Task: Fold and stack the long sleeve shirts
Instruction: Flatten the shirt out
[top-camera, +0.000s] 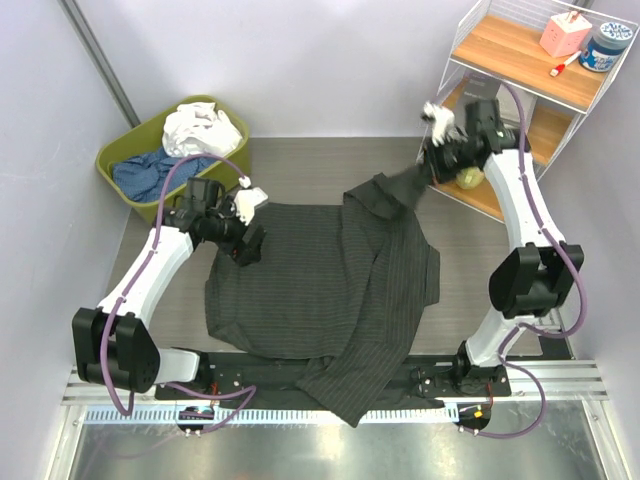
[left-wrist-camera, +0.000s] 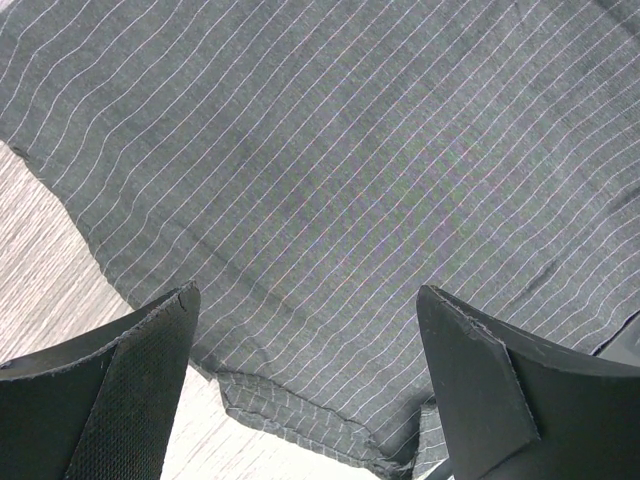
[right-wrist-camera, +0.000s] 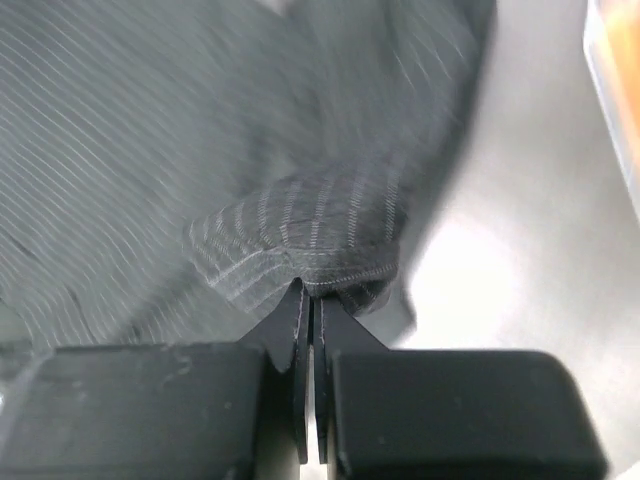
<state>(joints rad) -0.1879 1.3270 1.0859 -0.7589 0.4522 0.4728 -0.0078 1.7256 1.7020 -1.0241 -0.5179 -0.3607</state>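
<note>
Here, striped shirt (top-camera: 300, 280) spread flat, sleeve (top-camera: 395, 190) stretched far-right, right claw (right-wrist-camera: 310, 292) clamped on it, left claw (left-wrist-camera: 308, 300) apart.

Shirt (top-camera: 300, 280) and bin (top-camera: 118, 160) on table (top-camera: 300, 165)

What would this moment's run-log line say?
shirt: spread on table | left gripper: open above shirt | right gripper: shut on shirt edge, held raised near shelf | bin: clothes inside
</note>
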